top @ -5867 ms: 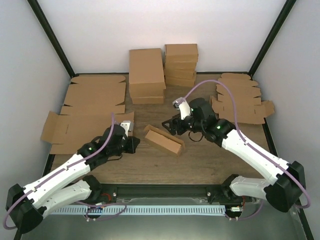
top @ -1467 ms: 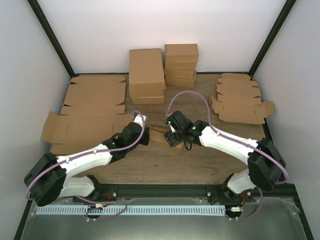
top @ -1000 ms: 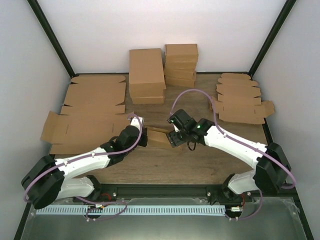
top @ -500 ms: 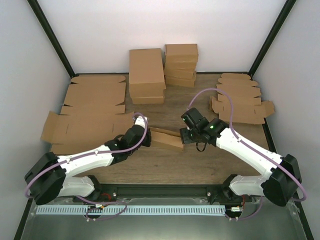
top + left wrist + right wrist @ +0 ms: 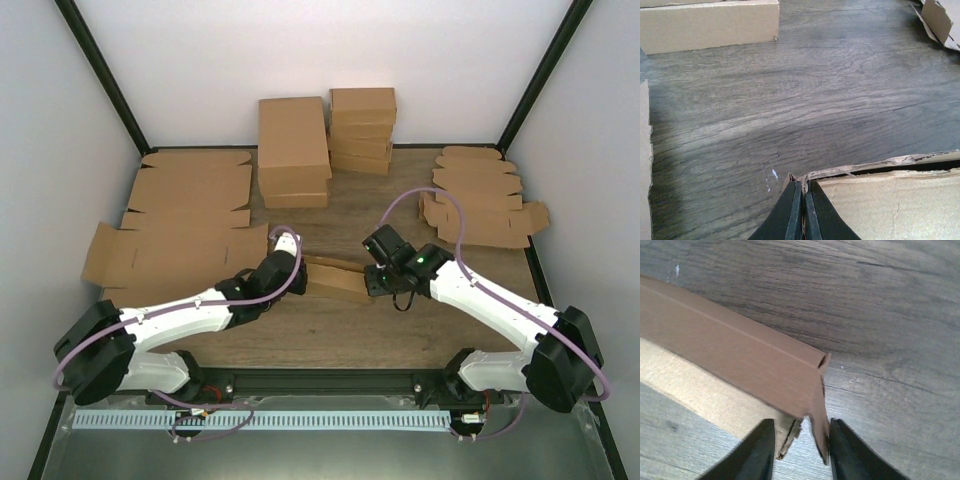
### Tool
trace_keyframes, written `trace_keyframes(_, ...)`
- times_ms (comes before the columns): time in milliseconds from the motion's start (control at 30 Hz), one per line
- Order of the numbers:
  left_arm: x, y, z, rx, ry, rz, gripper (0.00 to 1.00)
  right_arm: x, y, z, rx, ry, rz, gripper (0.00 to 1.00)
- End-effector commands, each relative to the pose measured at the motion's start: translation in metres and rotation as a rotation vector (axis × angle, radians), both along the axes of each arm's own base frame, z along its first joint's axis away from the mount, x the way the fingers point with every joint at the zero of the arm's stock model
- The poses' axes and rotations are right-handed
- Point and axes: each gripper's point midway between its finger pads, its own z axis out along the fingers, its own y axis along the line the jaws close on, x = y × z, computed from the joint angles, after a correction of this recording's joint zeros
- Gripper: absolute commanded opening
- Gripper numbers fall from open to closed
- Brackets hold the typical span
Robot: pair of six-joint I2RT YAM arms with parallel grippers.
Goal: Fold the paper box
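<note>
The paper box (image 5: 335, 281) lies on the wooden table between the two arms, a small brown carton partly folded. My left gripper (image 5: 298, 268) is at its left end. In the left wrist view that gripper (image 5: 803, 184) is shut on a thin cardboard edge of the box (image 5: 890, 200). My right gripper (image 5: 376, 281) is at the box's right end. In the right wrist view the box (image 5: 735, 355) ends in two loose flaps that hang between the jaws of my right gripper (image 5: 799, 445). The jaws are narrow but still apart, and the right finger (image 5: 842, 447) touches one flap.
Two stacks of folded brown boxes (image 5: 293, 150) (image 5: 362, 128) stand at the back. Flat cardboard blanks lie at the left (image 5: 185, 215) and at the right (image 5: 480, 200). A long box (image 5: 710, 25) and a blank's corner (image 5: 939, 19) show in the left wrist view.
My right gripper has moved from over the box to its right end, and its jaws have narrowed around the end flaps. The left gripper has moved from left of the box to its left end and closed on it.
</note>
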Motion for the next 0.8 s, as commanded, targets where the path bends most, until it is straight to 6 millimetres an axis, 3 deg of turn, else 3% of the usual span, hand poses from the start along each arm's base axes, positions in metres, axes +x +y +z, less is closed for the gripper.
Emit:
trace_keyframes(0,-0.009,-0.002,-0.015,0.058,0.064,-0.017,0.05,0.005,0.011,0.007,0.061,-0.007,-0.022,0.24)
trace_keyframes(267,-0.009,-0.012,-0.011,0.104,0.069,-0.026,0.06,0.004,0.023,0.015,0.132,0.021,-0.040,0.18)
trace_keyframes(500,-0.011,-0.018,-0.005,0.113,0.051,-0.028,0.05,0.005,0.022,0.012,0.122,0.060,-0.092,0.10)
trace_keyframes(767,-0.012,-0.022,-0.002,0.144,0.036,-0.028,0.05,0.005,0.028,0.023,0.158,0.062,-0.095,0.03)
